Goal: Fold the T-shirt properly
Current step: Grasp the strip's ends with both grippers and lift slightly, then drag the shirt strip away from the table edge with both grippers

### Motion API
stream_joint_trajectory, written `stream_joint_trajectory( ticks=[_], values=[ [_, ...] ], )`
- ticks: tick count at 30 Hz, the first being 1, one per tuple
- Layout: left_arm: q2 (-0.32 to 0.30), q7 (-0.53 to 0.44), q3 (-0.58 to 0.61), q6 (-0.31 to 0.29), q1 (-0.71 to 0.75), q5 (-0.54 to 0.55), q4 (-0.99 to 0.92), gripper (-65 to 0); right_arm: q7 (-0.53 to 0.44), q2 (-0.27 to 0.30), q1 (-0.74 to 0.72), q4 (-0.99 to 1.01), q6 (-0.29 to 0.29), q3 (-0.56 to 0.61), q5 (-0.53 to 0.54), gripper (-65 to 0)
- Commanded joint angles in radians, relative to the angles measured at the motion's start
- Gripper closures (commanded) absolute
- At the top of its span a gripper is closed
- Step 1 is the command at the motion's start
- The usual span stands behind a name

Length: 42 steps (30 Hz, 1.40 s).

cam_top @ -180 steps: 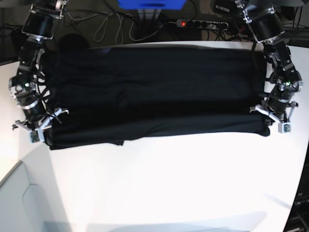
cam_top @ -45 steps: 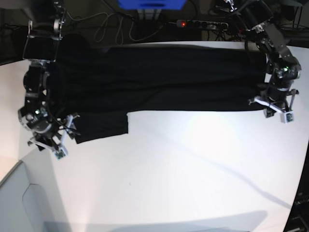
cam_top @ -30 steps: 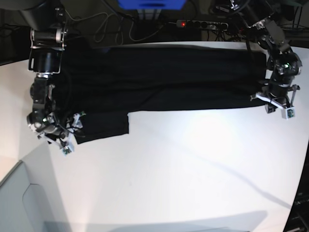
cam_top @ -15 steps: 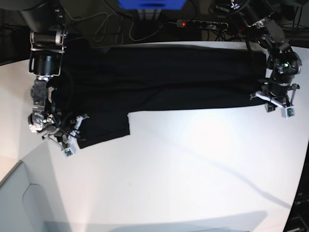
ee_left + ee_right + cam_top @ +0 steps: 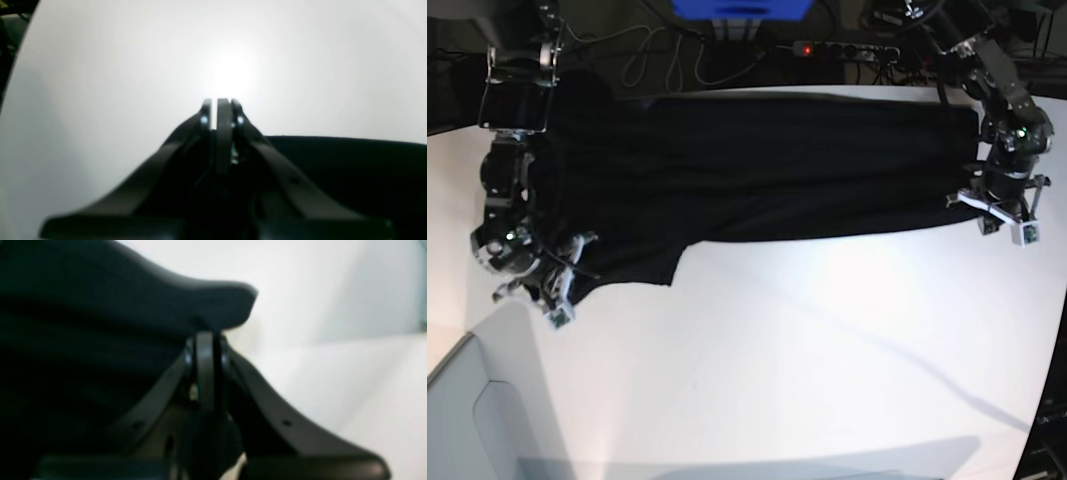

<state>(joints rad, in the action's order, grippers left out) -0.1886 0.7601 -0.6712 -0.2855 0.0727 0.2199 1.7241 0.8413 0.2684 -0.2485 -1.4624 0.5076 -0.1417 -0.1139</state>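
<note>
Right gripper (image 5: 206,340) clamped on a raised fold of the shirt (image 5: 757,165), jaws together with black cloth bunched over the tips; seen in the base view at the near left corner (image 5: 557,285). Left gripper (image 5: 220,106) closed too, tips over bare table (image 5: 827,350) with the shirt's edge just behind; whether cloth is pinched there, cannot tell. Shirt spread as a wide black band across the far half of the table, plain side up, near left corner drawn in toward the hem. Step in hand, by judgement: lift of the near edge for a fold toward the far side. To do it well: raise both ends together, level, cloth taut between them, no sag in the middle; carry over slowly so the near edge lands parallel to the far one; confirm the left grip before the lift, else one end drags. Count: one shirt, two grippers, one table.
</note>
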Motion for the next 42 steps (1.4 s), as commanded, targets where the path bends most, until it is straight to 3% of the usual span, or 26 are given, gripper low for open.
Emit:
stream_joint_trajectory(
  ticks=[1,8,17,24,32,42],
  values=[
    [-0.018,-0.018,-0.005,0.002,-0.011,0.008,0.035,0.0,0.000,0.012,-0.012,-0.060,0.009,-0.005,0.004,-0.3],
    [-0.015,-0.015,-0.005,0.002,0.006,0.008,0.081,0.0,0.054,0.009,0.093,-0.323,0.009,-0.088,0.006,-0.3],
    [-0.010,-0.021,-0.006,0.002,0.049,0.008,0.086,0.0,0.045,-0.004,0.340,-0.625,0.010,-0.146,0.006,-0.3],
    [-0.009,-0.027,-0.006,0.002,0.111,0.008,0.086,0.0,0.039,-0.045,0.478,-0.647,0.010,-0.183,0.006,-0.3],
    [0.013,-0.027,-0.068,0.001,0.144,0.008,0.075,0.0,-0.136,-0.059,0.656,-0.644,0.010,-0.206,0.003,-0.3],
    [0.010,-0.027,-0.074,0.001,0.143,0.008,-0.008,0.0,-0.245,-0.059,0.792,-0.645,0.010,-0.206,0.003,-0.3]
  ],
)
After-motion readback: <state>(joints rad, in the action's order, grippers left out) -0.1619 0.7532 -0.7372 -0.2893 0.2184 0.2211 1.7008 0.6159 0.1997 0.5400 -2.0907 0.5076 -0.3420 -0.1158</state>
